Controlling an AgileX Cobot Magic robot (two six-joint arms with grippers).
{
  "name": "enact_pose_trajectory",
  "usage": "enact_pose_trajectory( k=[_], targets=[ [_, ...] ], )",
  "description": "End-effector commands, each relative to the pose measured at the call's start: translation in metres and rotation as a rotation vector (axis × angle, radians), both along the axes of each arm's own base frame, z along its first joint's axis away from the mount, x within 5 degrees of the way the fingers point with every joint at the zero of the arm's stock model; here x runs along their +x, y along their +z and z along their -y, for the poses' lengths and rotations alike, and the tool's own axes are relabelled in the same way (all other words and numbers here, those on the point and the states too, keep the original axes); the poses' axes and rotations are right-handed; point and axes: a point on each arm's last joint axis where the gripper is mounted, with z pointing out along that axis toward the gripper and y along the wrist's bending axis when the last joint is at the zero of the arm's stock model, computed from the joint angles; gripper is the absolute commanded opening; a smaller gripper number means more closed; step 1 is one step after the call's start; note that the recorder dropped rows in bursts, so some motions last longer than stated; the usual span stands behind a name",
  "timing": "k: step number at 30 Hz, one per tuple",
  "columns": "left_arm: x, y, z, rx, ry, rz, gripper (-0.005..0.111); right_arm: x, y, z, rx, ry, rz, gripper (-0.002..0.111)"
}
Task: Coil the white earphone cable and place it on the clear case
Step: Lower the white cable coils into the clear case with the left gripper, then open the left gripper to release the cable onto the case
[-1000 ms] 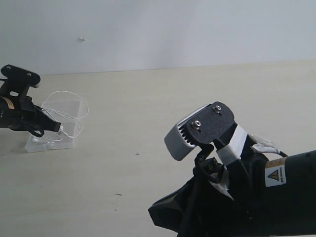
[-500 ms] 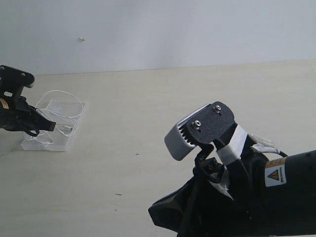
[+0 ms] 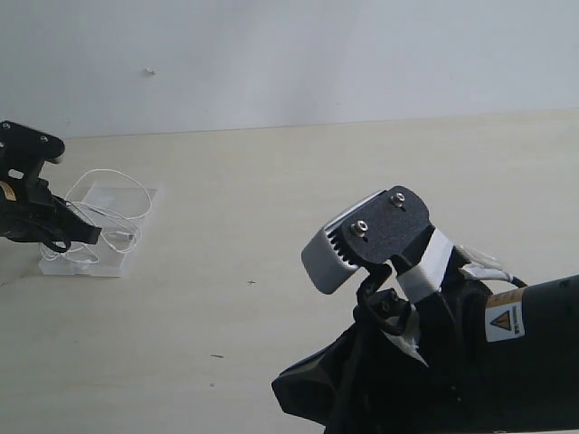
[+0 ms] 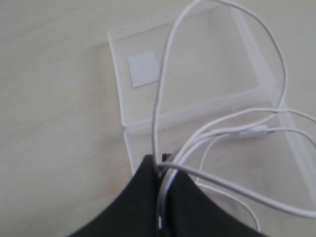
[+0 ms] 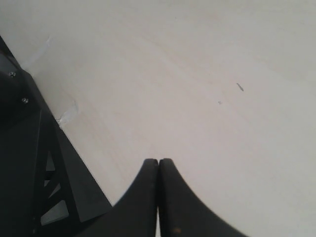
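The clear case (image 3: 118,256) lies open and flat at the far left of the table; in the left wrist view its two halves (image 4: 197,64) show from above. The white earphone cable (image 3: 116,214) loops over it, and several strands (image 4: 165,74) run into my left gripper (image 4: 164,170). My left gripper (image 3: 83,234) hangs over the case's near end, shut on the bundled cable. The inline remote (image 4: 252,132) rests above the case. My right gripper (image 5: 158,163) is shut on nothing above bare table; its arm (image 3: 434,344) fills the lower right of the exterior view.
The pale tabletop (image 3: 271,199) meets a white wall (image 3: 289,54) behind. A small dark speck (image 3: 216,356) lies on the table near the front. Part of the right arm's black base (image 5: 29,163) shows in the right wrist view.
The left gripper has moved left with the cable over the last second. The case went from tilted to flat and shifted left. Right arm unmoved.
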Motion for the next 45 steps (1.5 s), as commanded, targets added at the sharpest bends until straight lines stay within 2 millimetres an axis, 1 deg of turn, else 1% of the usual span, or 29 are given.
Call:
enact_pose_trajectory(
  k=[1,3,9,15,17,21,23,27,34,40,45],
  targets=[
    [0.0004,0.0021,-0.0008,0.000,0.002,0.008,0.020,0.0005,0.0014,0.0020,0.004,-0.001,0.022,0.000],
    [0.0004,0.0022,-0.0008,0.001,0.002,0.008,0.025,0.0005,0.0014,0.0020,0.004,-0.001,0.022,0.000],
    [-0.0003,0.0068,-0.0009,0.022,-0.019,0.013,0.024,0.0012,0.0017,0.0019,0.008,-0.006,0.027,0.000],
    [-0.0013,0.0059,-0.0010,0.037,-0.034,-0.002,0.025,0.0011,0.0017,0.0019,0.007,-0.006,0.025,0.000],
    [-0.0010,0.0062,-0.0010,0.037,-0.034,0.002,0.029,0.0011,0.0017,0.0019,0.007,-0.006,0.025,0.000],
    [-0.0002,0.0068,-0.0009,0.037,-0.035,0.013,0.044,0.0011,0.0017,0.0019,0.007,-0.006,0.025,0.000],
    [0.0005,0.0075,-0.0007,0.036,-0.036,0.024,0.048,0.0011,0.0017,0.0019,0.007,-0.006,0.025,0.000],
    [0.0010,0.0079,-0.0007,0.028,-0.029,0.031,0.049,0.0011,0.0017,0.0019,0.007,-0.006,0.025,0.000],
    [-0.0012,0.0059,-0.0010,-0.026,0.037,0.001,0.050,0.0017,0.0020,0.0018,0.010,-0.010,0.030,0.000],
    [-0.0042,0.0034,-0.0015,-0.022,0.042,-0.041,0.065,0.0019,0.0021,0.0018,0.011,-0.012,0.032,0.000],
    [-0.0052,0.0025,-0.0002,-0.022,0.041,-0.058,0.067,0.0018,0.0022,0.0017,0.014,-0.015,0.027,0.000]
  ],
)
